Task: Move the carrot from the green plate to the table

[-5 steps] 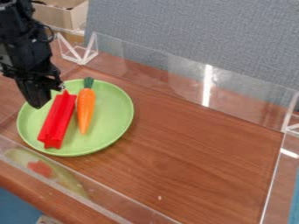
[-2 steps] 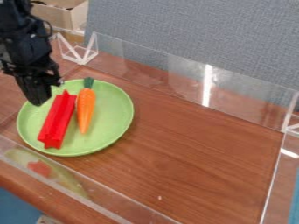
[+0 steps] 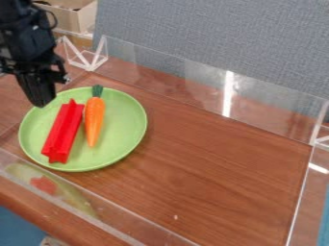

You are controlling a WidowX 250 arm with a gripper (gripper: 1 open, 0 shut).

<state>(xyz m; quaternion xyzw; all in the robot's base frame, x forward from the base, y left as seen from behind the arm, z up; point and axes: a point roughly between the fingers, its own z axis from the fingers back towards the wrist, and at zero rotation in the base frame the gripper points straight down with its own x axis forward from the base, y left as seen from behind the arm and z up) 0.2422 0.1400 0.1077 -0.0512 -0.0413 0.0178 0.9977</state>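
Observation:
The orange carrot (image 3: 94, 117) lies lengthwise on the round light-green plate (image 3: 122, 135), its small green tip pointing to the back. Beside it on the left lies a red thick ridged stick-like piece (image 3: 61, 132). My black gripper (image 3: 40, 96) hangs pointing down over the plate's back left rim, above the red piece's far end and left of the carrot's tip. Its fingers are shut with nothing between them. The plate rests on the reddish-brown wood-grain table (image 3: 218, 163).
Clear acrylic walls (image 3: 232, 86) edge the table at the back, right and front. A grey panel stands behind the back wall. Cardboard boxes (image 3: 71, 14) sit at the far left, beyond the table.
My gripper has lifted slightly off the red piece's far end, staying shut. The carrot and red piece have not moved.

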